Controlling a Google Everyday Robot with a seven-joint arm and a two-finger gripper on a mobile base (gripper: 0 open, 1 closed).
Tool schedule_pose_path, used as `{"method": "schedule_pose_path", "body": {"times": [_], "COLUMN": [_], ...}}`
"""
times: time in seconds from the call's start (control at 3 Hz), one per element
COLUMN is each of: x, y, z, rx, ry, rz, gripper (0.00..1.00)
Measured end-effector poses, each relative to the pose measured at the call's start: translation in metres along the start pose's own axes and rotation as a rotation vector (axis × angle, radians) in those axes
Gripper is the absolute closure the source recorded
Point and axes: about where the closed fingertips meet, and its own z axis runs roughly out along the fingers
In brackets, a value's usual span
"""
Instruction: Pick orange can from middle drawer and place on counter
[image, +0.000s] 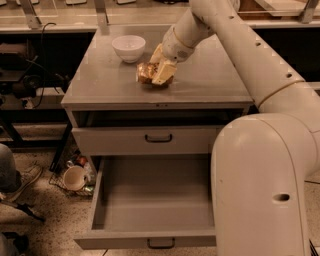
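The orange can (146, 73) is a shiny golden can lying at the counter (110, 85) surface, just right of the white bowl. My gripper (159, 74) reaches down from the upper right and its cream fingers (164, 72) are opening around the can. The middle drawer (155, 200) is pulled wide open below, its flat grey inside bare, with its black bar handle (161, 243) at the front edge.
A white bowl (128, 47) stands at the back left of the counter. A shallower shut drawer front (150, 138) with a black handle sits above the open drawer. My large white arm (265, 170) fills the right side. A cup (74, 177) and clutter lie on the floor at left.
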Motion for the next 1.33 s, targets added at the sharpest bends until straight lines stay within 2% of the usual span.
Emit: {"method": "schedule_pose_path", "body": {"times": [0.33, 0.67, 1.0, 1.33], "x": [0.001, 0.005, 0.025, 0.062], "y": [-0.001, -0.005, -0.009, -0.007], "z": [0.0, -0.01, -0.038, -0.087], "rx": [-0.001, 0.023, 0.083, 0.18], "ry": [0.002, -0.014, -0.047, -0.027], "rz": [0.002, 0.027, 0.095, 0.169], "gripper": [0.05, 0.0, 0.0, 0.0]}}
